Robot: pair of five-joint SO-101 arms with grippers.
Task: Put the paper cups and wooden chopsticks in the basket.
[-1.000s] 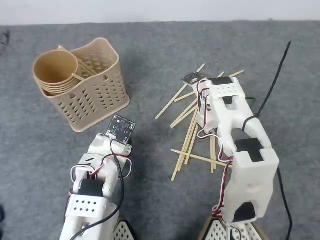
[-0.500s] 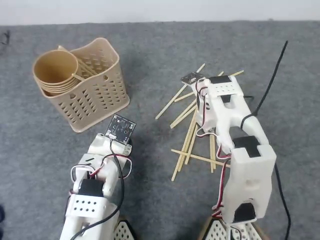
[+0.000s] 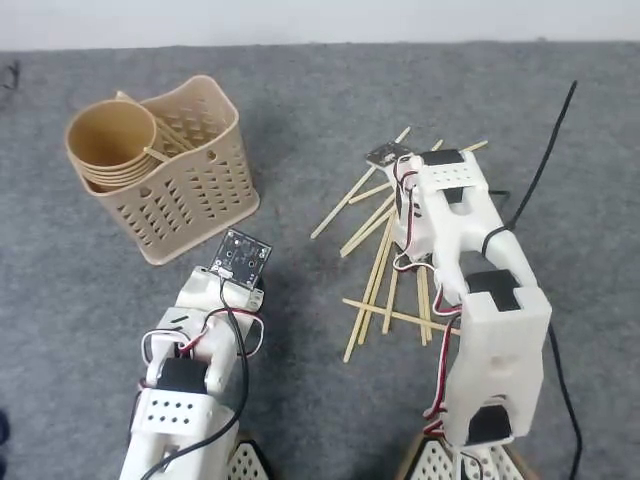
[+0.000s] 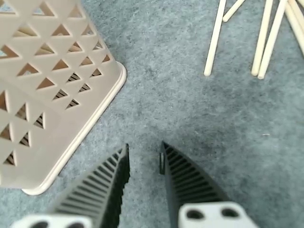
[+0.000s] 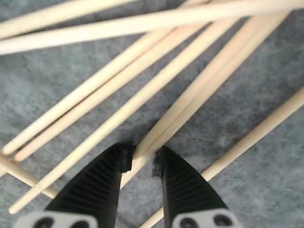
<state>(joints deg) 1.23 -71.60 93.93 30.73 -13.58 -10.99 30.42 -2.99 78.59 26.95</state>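
A beige basket (image 3: 205, 195) stands at the back left with stacked paper cups (image 3: 110, 135) and several chopsticks (image 3: 168, 156) inside. Several wooden chopsticks (image 3: 372, 275) lie scattered on the grey carpet to the right. My right gripper (image 5: 141, 161) is down in that pile, almost fully shut, with a pair of chopsticks (image 5: 190, 111) at its fingertips. My left gripper (image 4: 144, 152) hovers low by the basket's near corner (image 4: 57, 99), its fingers slightly open with nothing between them. Ends of a few chopsticks (image 4: 214, 38) lie beyond it.
The right arm's white body (image 3: 455, 215) covers part of the pile. A black cable (image 3: 545, 170) trails across the carpet at the right. Bare carpet lies between the basket and the chopsticks.
The right arm has shifted slightly over the pile, and a few chopsticks under it have been nudged apart. The left arm, basket and cups have not moved.
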